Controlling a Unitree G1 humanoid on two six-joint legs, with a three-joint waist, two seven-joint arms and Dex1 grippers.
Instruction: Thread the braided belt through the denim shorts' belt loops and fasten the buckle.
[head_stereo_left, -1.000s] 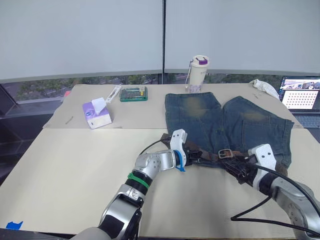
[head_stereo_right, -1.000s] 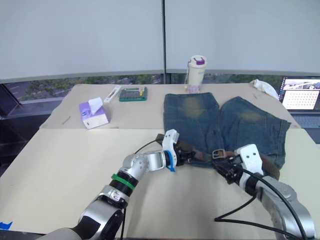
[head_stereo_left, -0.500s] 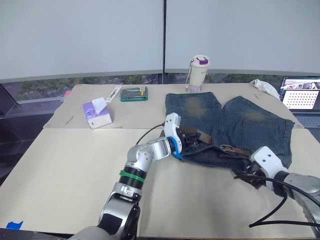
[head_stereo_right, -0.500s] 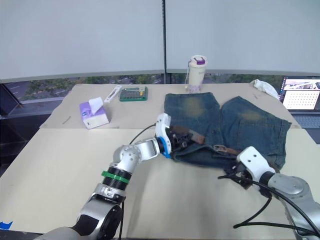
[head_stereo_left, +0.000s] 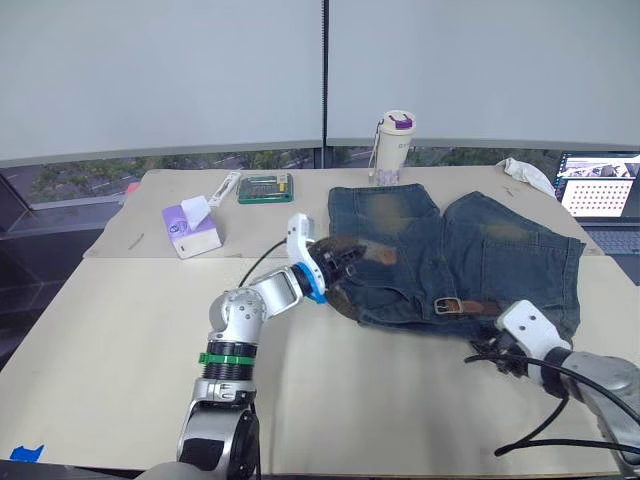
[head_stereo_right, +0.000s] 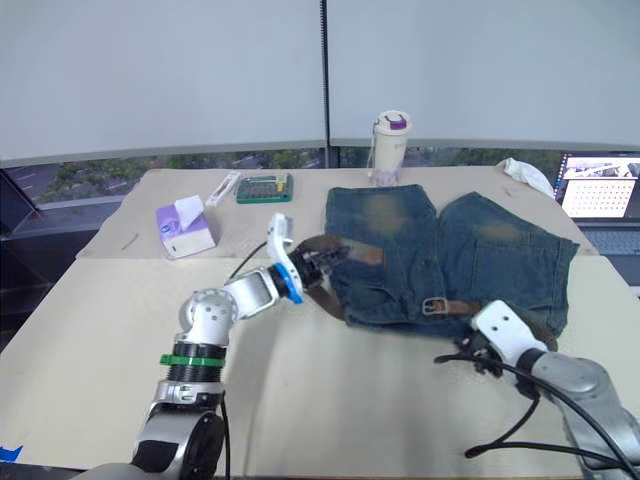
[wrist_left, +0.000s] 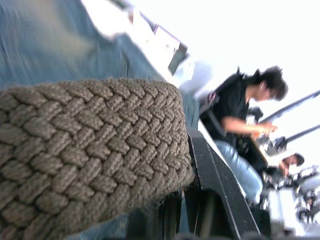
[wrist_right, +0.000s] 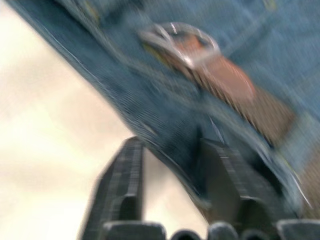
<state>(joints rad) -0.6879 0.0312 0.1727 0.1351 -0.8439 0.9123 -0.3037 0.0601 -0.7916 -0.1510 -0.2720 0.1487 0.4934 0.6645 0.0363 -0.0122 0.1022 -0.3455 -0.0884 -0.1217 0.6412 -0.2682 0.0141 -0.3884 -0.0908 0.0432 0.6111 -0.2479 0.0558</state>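
Beige table (head_stereo_left: 120, 330), woven braided belt (wrist_left: 90, 150).

Head stereo pair looks fwd/down over the table (head_stereo_left: 120, 330), both eyes sharing the denim shorts (head_stereo_left: 480, 250). L wrist cam sits v. close on the braided belt (wrist_left: 90, 150); R wrist cam close above the buckle (wrist_right: 180, 42).

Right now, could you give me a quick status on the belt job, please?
Left gripper shut on braided belt. Right gripper open at denim shorts waistband. Buckle on the shorts.

The braided belt (head_stereo_left: 400, 300) lies across the denim shorts (head_stereo_left: 470, 255).
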